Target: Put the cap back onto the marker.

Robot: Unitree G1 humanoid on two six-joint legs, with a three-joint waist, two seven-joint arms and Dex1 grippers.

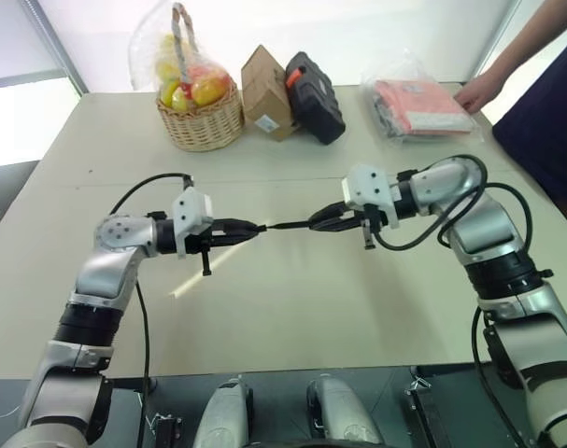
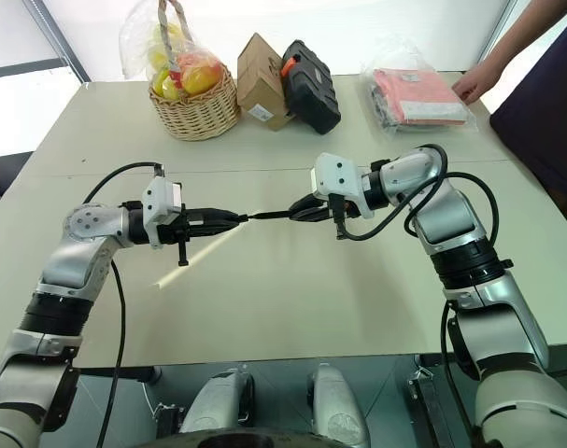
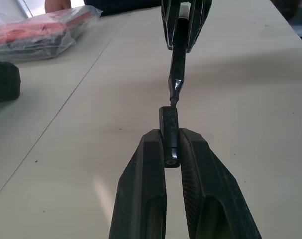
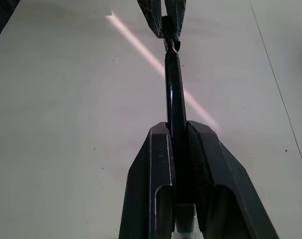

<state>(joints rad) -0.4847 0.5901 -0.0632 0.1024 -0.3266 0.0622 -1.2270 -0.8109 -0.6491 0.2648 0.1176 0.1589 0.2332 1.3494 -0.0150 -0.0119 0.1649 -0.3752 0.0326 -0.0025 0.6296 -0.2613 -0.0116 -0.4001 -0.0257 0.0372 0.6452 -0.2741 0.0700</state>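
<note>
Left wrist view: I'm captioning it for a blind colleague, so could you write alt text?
The left gripper holds a small black cap just short of the tip of a dark marker gripped by the right gripper, above a beige table. A plastic-wrapped red package lies on the table behind.

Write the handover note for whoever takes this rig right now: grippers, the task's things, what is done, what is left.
Left gripper: shut on the cap, held above the table, open end facing the marker.
Right gripper: shut on the marker, tip aimed at the cap.
Both are held in the air between the two arms; the tip sits right at the cap's mouth, roughly in line.
Done: both parts picked up and lined up.
Left: push the tip fully into the cap until it seats. Whether it has started to enter cannot be told.
</note>
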